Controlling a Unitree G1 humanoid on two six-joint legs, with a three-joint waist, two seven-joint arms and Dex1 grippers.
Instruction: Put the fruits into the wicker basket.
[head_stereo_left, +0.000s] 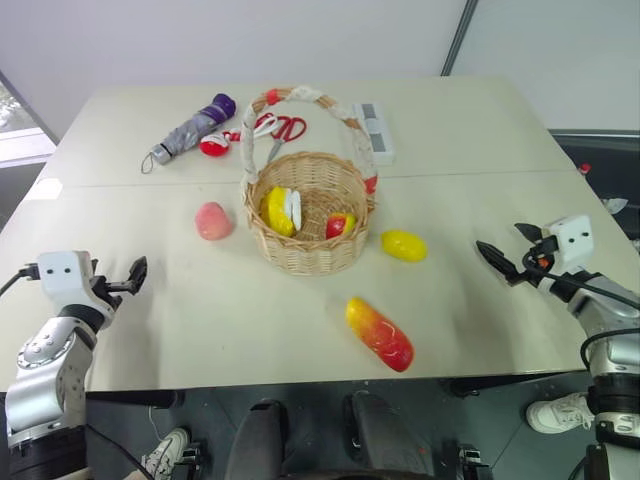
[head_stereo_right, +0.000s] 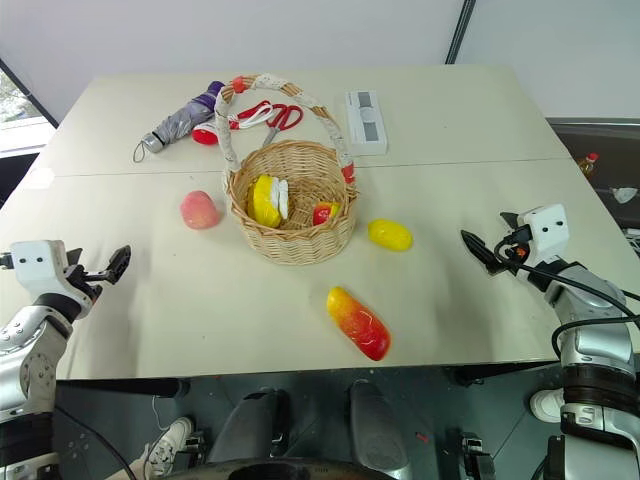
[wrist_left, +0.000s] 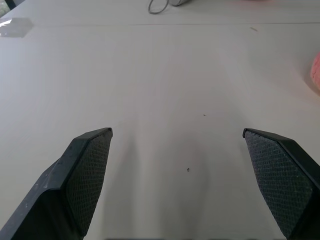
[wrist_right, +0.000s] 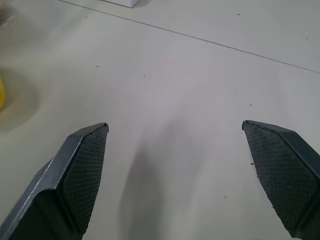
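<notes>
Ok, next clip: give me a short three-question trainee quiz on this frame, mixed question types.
1. True or false: the peach lies inside the wicker basket.
2. Which fruit lies nearest the table's front edge? A) lemon B) mango C) peach
3. In a word each, how do the left gripper and right gripper stand, and what do they hold?

Key:
1. False: it lies on the table, on the basket's left.
2. B.
3. Both open; both hold nothing.
</notes>
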